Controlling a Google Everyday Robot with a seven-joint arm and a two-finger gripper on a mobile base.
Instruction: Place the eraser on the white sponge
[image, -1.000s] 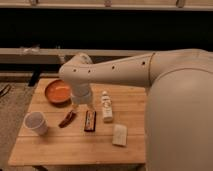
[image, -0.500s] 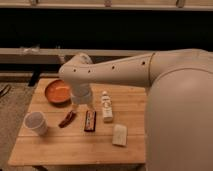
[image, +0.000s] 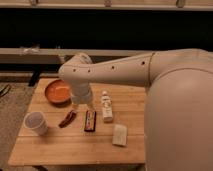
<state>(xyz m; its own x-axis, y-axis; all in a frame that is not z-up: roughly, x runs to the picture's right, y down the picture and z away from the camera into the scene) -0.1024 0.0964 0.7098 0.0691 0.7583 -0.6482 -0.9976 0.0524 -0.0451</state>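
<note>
Eraser (image: 90, 120) lies flat on the table (image: 75, 150), in the same spot as a second ago. Nothing else has shifted either, and the arm keeps the same pose, so the pick has not begun. Furthest left of the eraser stands a white cup (image: 36, 122). An orange bowl (image: 57, 91) sits left of the eraser and behind it. A red chili (image: 67, 118) lies just beside the eraser on its left, not touching it. The gripper (image: 83, 106) hangs just behind the eraser and a little to its left, at the end of the bent arm. It is partly open, and the eraser is not in it. A white bottle (image: 106, 107) is just right of the eraser and slightly behind, apart from it. The sponge (image: 119, 135) lies right of the eraser and in front of it, its top bare. I judge the task barely started: the grasp, the lift and a short carry rightward all remain.
</note>
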